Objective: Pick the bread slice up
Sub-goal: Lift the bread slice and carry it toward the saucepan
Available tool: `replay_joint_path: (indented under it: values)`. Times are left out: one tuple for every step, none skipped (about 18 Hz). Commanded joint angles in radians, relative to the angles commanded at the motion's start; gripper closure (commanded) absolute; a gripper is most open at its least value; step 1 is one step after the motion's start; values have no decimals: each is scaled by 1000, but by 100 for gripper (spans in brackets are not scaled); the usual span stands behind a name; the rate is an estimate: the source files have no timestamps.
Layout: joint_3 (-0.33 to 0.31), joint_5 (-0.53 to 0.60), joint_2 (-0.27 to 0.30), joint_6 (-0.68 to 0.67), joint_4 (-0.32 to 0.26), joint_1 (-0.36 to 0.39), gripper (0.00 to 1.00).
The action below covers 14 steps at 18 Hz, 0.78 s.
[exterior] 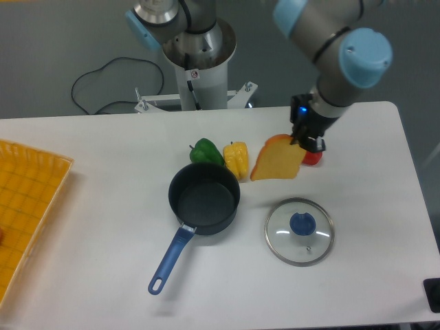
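One corner is all that carries the bread slice: the fingers are clamped on its upper right edge, and the rest of the slice hangs out to the left, tilted, with its lower edge apparently clear of the worktop. It sits in the air just right of the yellow pepper and above the gap between the pot and the glass lid. A red pepper shows just below the gripper, partly hidden by it.

With the slice gripped and off the surface, the pickup looks nearly done; what remains is to finish the lift cleanly. An edge hold on a flat toy piece is likely to let it swing or pivot between the pads, so the rise should be slow and straight up, with no quick sideways sweep or wrist turn. Grip pressure should be kept as it is; easing off would probably drop the slice onto the pot rim or the lid.

The free left end is the part to watch. It hangs near the yellow pepper, with the green pepper just beyond, and any drift left while low could knock them. Gaining height first, then moving, avoids that.
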Motion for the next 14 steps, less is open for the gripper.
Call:
replay_joint_path:
  values:
    - [0,0,3,-12,-5,-8,94]
    - [0,0,5,-26,-5,-12,94]
    - [-5,0,5,-31,-5,-17,94]
    - [-9,3,3,-34,-2,-28,94]
    - [-9,11,2,-40,0,-32,94]
    - [-9,12,0,-55,3,-35,94]
    - [-8,12,-3,-67,4,-45,94]
    - [-11,12,-3,-71,6,-51,94]
    - [-11,14,-3,-71,4,-51,94]
    - [-11,14,-3,-72,4,-51,93]
    - [-12,14,-3,-78,4,-51,93]
    - [-12,14,-1,-92,4,-51,93]
    - [-12,14,-1,-104,4,-51,93]
    - [-14,12,-1,-115,4,-52,93]
